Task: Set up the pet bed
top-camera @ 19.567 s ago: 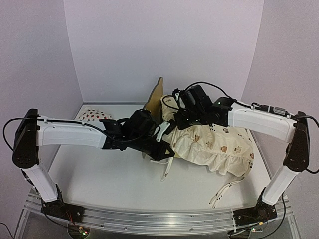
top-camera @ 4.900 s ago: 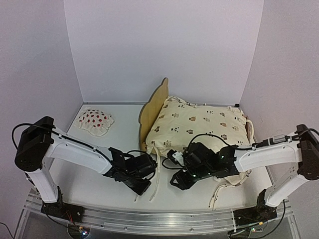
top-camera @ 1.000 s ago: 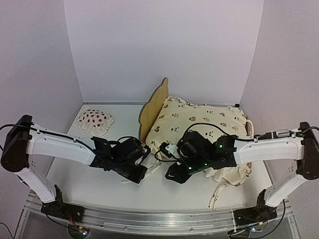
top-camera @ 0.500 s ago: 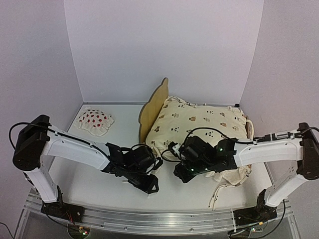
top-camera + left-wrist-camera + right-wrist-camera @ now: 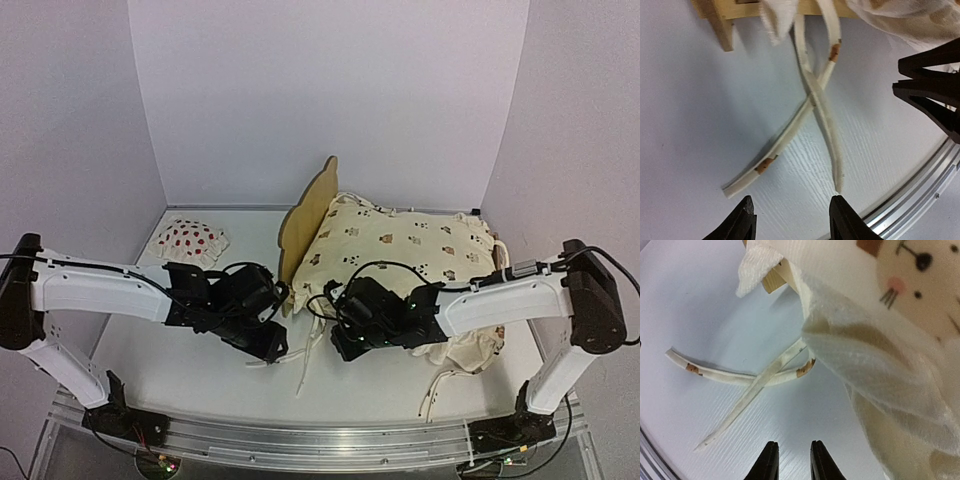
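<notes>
The bed (image 5: 308, 215) sits at the middle-back of the table (image 5: 170, 345). Its headboard stands upright at the left end and its long axis runs off to the right, with the near-left corner leg (image 5: 720, 25) facing both arms. From under that corner 2 ties (image 5: 812, 100) trail forward onto the table and cross in an X. The cross lies straight ahead of both sets of jaws, between them and the leg. The left gripper (image 5: 268, 345) is just left of the ties, spread apart and empty, with its fingertips (image 5: 745, 220) short of the loose ends. The right gripper (image 5: 340, 345) is just right of them, close to the ruffle but clear of it. Its fingertips (image 5: 769, 460) are nearly together with a slim gap and grip nothing. Both are about equally near the ties, and the right is the nearer to the bed. The bed is light plywood with a scalloped headboard. Most of the frame is hidden under the cream animal-print cover (image 5: 400, 245), which lies puffed over it with its hem bunched at the near edge. The tying looks undone, and the pillow (image 5: 188, 240) lies well apart at the far left.
</notes>
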{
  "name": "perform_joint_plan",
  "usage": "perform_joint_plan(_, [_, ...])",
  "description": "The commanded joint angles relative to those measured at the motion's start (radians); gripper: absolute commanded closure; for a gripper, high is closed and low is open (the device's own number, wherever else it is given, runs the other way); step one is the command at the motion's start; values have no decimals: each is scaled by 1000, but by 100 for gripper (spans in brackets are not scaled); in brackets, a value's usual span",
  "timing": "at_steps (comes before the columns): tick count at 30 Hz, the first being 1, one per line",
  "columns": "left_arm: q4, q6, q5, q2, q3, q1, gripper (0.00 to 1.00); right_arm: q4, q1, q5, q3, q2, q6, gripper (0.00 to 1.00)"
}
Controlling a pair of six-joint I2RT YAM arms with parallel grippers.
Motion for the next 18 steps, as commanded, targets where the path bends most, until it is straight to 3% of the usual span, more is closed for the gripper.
perform_joint_plan(1, [-64, 0, -65, -37, -62, 48, 50, 68, 3, 83, 67, 72, 15, 74])
perform_joint_plan(6, [-67, 6, -67, -10, -89, 82, 51, 68, 1, 88, 90, 106, 13, 72])
perform_joint_plan(14, [-56, 28, -23, 28, -102, 93, 53, 67, -9, 89, 66, 78, 28, 46])
perform_joint_plan(18, [-48, 35, -15, 60, -102, 92, 54, 67, -14, 90, 57, 69, 30, 42])
